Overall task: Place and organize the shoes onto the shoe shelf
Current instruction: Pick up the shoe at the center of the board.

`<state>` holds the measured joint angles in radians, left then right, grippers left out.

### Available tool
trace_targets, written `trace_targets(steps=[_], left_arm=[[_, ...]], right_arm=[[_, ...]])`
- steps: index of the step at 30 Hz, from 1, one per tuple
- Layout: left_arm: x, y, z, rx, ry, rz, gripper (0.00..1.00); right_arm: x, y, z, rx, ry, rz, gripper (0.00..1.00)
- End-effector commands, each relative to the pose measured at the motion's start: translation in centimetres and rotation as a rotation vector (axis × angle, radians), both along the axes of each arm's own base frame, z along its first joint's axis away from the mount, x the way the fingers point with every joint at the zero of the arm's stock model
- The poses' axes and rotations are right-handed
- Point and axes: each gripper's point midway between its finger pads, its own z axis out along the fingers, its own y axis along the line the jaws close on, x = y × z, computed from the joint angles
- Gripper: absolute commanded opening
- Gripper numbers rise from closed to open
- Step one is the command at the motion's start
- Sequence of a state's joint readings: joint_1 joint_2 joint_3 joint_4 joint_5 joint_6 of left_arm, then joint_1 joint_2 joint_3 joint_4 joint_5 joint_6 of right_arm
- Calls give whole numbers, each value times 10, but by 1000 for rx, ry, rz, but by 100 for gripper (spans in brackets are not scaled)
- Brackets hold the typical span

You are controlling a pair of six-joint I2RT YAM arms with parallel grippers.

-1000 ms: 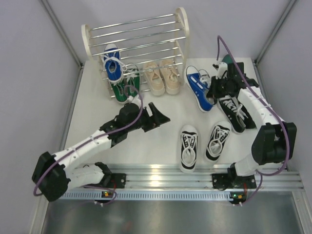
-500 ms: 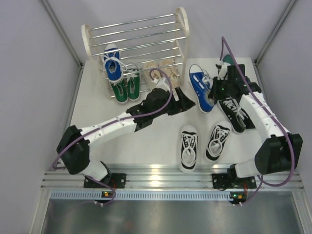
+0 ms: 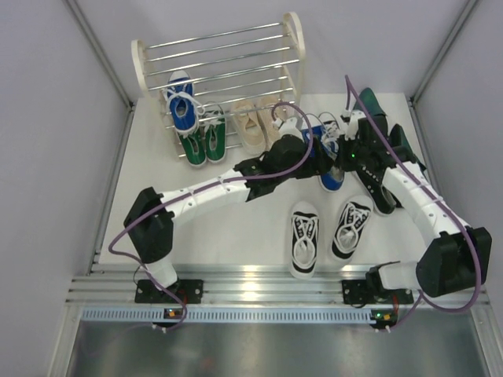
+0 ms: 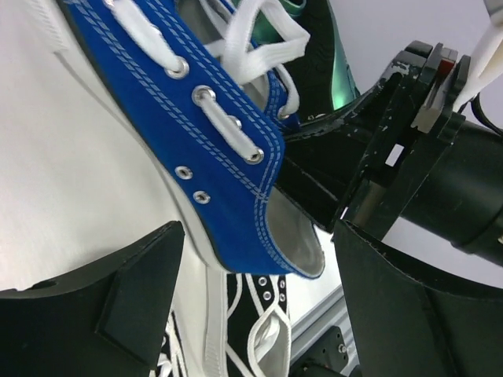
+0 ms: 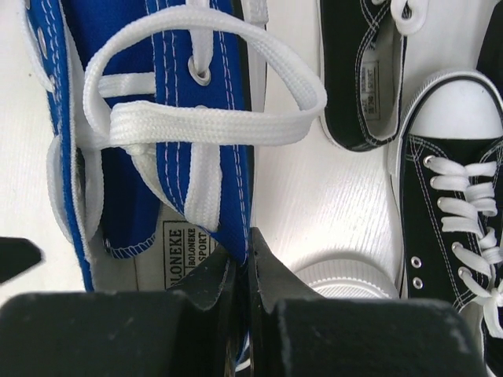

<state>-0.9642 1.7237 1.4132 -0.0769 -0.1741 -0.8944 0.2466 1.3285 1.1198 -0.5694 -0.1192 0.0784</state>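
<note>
My right gripper (image 5: 250,263) is shut on the side wall of a blue sneaker (image 5: 169,118), pinching the canvas by the heel opening. The shoe hangs tilted above the table. My left gripper (image 4: 259,314) is open, and the heel of the blue sneaker (image 4: 236,181) sits between its wide-apart fingers (image 4: 118,306) without touching them. From above, both grippers, left (image 3: 317,155) and right (image 3: 340,162), meet at this blue sneaker (image 3: 331,180). The shoe shelf (image 3: 140,67) stands at the back. Its other blue sneaker (image 3: 181,108) lies on an upper tier, with green sneakers (image 3: 203,143) below and beige sneakers (image 3: 260,126) beside them.
A black-and-white pair (image 3: 305,236) lies near the front rail. Another black-and-white sneaker (image 3: 384,192) lies under my right arm, and a glossy dark green dress shoe (image 3: 370,102) sits at the back right. A black-and-white sneaker (image 4: 263,330) lies below the lifted heel.
My left arm has swung right across the table, from near the green sneakers to the blue sneaker. My right gripper has shifted slightly toward the front with the shoe in it.
</note>
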Motion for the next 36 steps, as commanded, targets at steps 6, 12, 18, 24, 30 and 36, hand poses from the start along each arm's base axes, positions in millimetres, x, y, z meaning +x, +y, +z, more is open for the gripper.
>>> trace_targets(steps=[6,12,18,24,30,36], left_arm=[[-14,-26,-19,207,-37,-2,80],[-15,-7,-35,266,-45,78,74],[-23,-8,-50,280,-19,55,69],[-30,11,-56,316,-38,75,58],[-24,25,-60,386,-101,85,15],[-27,26,-42,367,-134,50,0]], right_arm=[[13,15,74,89,-231,38,0],[5,19,73,98,-211,68,0],[3,24,76,139,-196,69,0],[1,29,85,168,-185,72,0],[-12,42,94,230,-190,144,0],[-19,44,104,251,-219,174,0]])
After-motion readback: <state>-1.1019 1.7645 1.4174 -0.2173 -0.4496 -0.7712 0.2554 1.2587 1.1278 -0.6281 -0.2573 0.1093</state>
